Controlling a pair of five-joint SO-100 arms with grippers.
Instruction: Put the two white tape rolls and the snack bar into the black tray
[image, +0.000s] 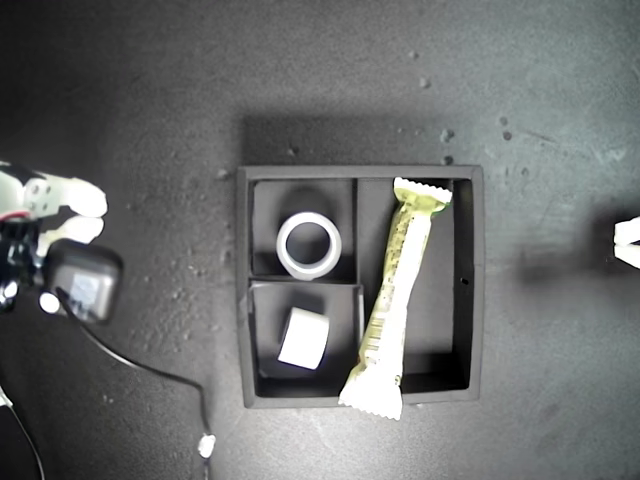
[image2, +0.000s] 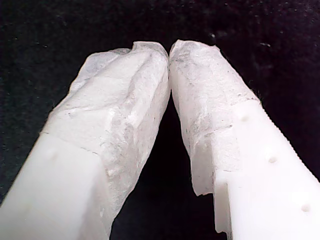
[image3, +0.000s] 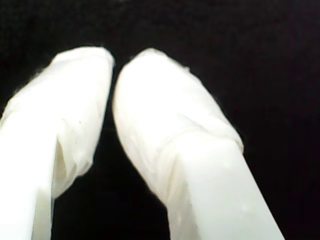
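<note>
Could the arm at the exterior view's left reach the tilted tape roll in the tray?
Probably yes. The roll lies uncovered in a tray compartment on that arm's side, and nothing stands between it and the claw.

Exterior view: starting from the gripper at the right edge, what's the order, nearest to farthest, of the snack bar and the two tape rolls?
1. Snack bar, in the long compartment of the tray, on the side toward that gripper.
2-3. Flat tape roll and tilted tape roll, in the small compartments beyond: too close to call.
</note>
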